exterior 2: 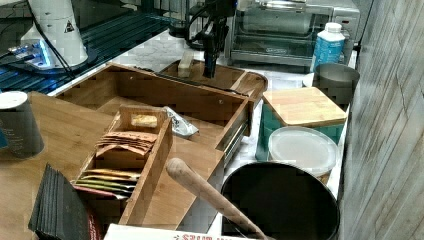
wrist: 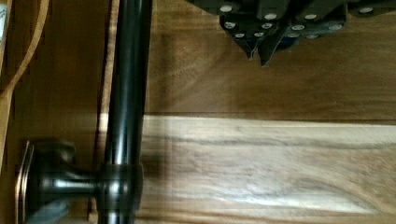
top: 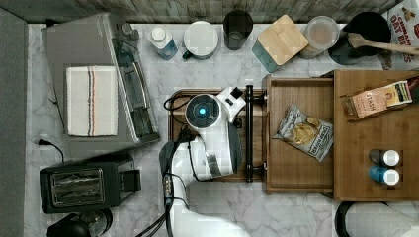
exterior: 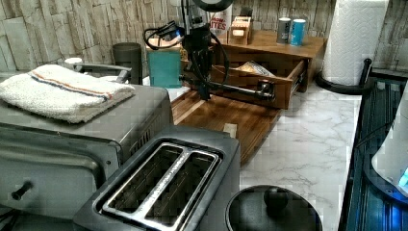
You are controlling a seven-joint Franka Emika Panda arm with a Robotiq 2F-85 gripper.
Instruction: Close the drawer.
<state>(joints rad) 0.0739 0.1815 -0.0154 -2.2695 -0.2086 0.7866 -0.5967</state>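
Drawer first: a shallow light-wood box, pulled well out of the cabinet that fills the top view's right side, at about three o'clock from the middle of the counter. Its long black bar handle runs across the front, facing nine o'clock in the top view.

Nearest in the left view stands a black toaster, and behind it a silver toaster oven with a folded white towel on top. Beyond them a darker wooden tray lies flat on the marble counter, just in front of the drawer.

Above that tray hangs the robot's gripper, pointing down, just beside the handle on the side away from the cabinet. In the wrist view its fingertips sit close together with nothing between them; they look shut or almost so, though the gap is hard to judge. They appear near the handle but apart from it.

Inside the drawer lies a crinkled snack bag. On the cabinet top sit a wooden box of tea packets and two small cans. Farthest back, at twelve o'clock in the top view, jars and containers line the wall, among them a teal canister with a wooden lid.
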